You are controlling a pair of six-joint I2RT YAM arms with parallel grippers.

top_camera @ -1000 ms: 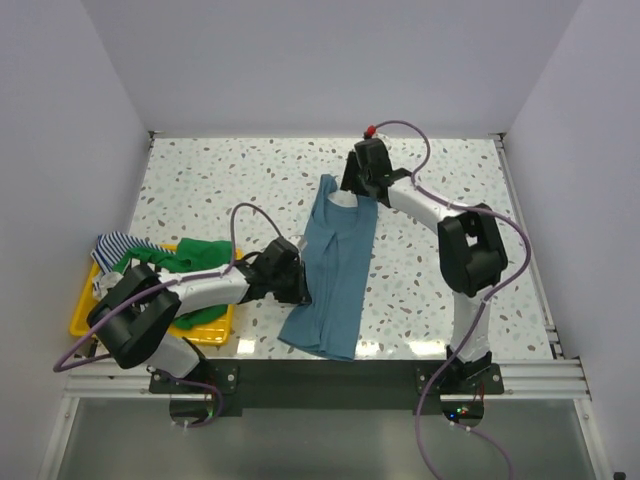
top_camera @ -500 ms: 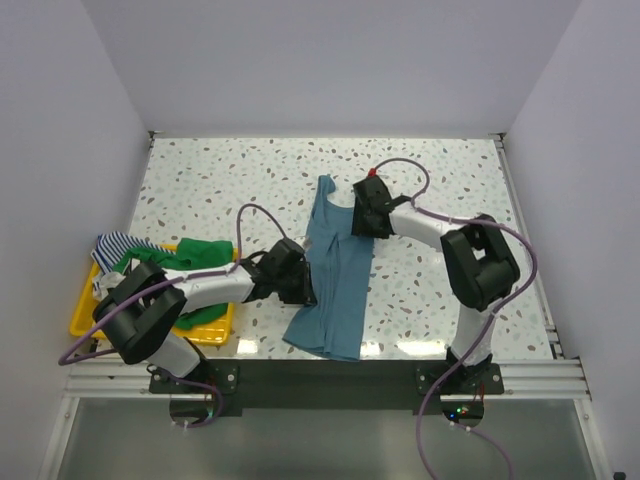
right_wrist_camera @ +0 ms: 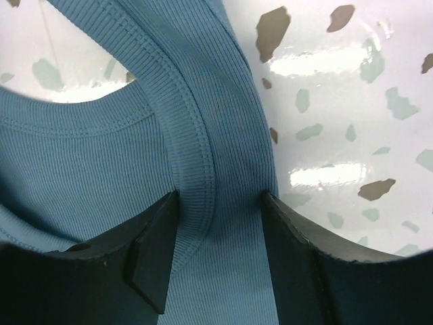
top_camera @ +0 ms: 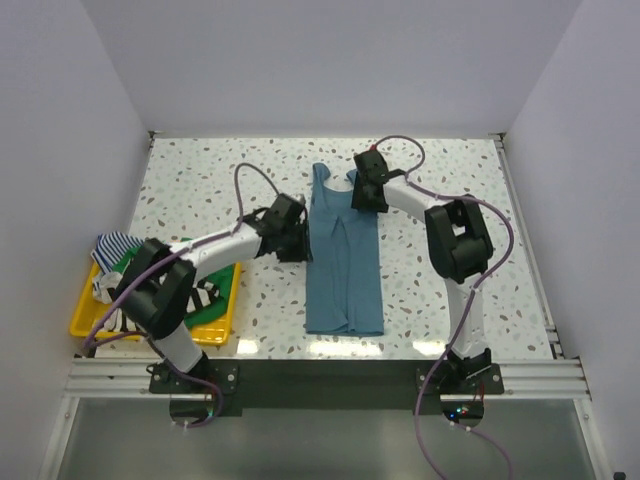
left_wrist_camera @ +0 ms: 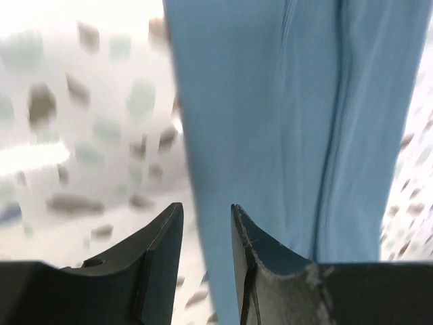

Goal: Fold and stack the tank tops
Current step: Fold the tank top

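We see the teal top (top_camera: 343,262) lying flat and lengthwise in the middle of the table (top_camera: 200,180), neck at the far end, hem toward the arm bases. Our right gripper (right_wrist_camera: 220,203) sits on the far right strap. The strap lies loose in the gap between the fingers, and the jaws are about half open and opening, not clamped on the cloth. Our left gripper (left_wrist_camera: 206,217) is at the left edge, partway along, jaws narrowly parted, cloth edge under the gap, not pinched. The other tops (top_camera: 115,247) are heaped in the yellow tray (top_camera: 78,322), well left.
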